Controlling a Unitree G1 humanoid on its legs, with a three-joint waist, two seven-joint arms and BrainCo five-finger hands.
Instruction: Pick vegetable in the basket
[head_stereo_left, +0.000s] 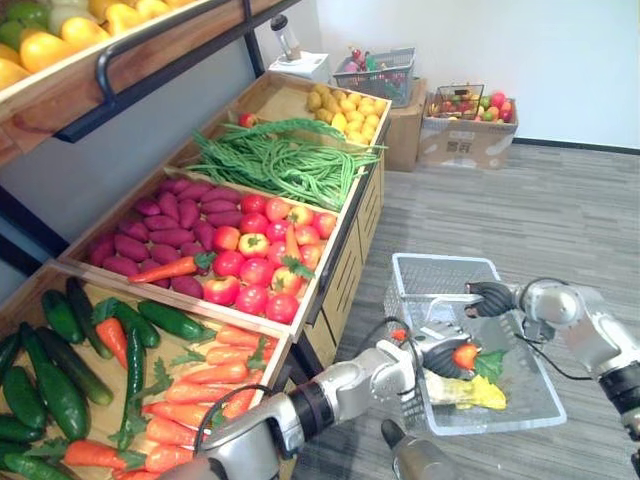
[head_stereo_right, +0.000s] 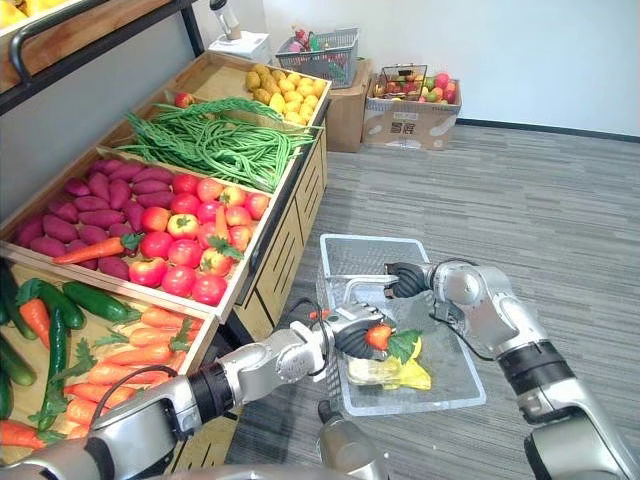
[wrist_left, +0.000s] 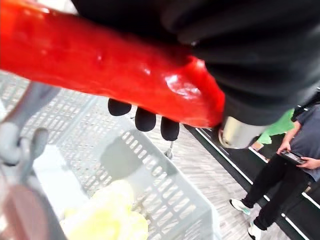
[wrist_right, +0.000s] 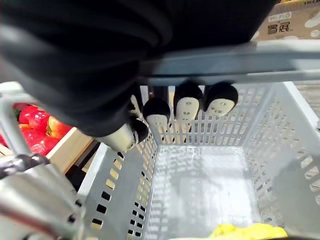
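Here the left hand (head_stereo_left: 438, 358) curls its fingers round a glossy red vegetable (head_stereo_left: 465, 355) with green leaves, held over the grey basket (head_stereo_left: 535, 395), where a yellow vegetable (head_stereo_left: 468, 392) lies. The right hand (head_stereo_left: 492, 298) grips the basket's handle (wrist_right: 235, 62); farther off, crates (head_stereo_left: 322, 275) hold carrots (head_stereo_left: 210, 375), tomatoes (head_stereo_left: 255, 270) and green beans (head_stereo_left: 280, 160).

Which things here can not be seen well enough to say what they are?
Red vegetable: left hand wraps it in the eye views; too close in the left wrist view.
Yellow item in basket: partly behind that hand; cut by the right wrist view's edge.
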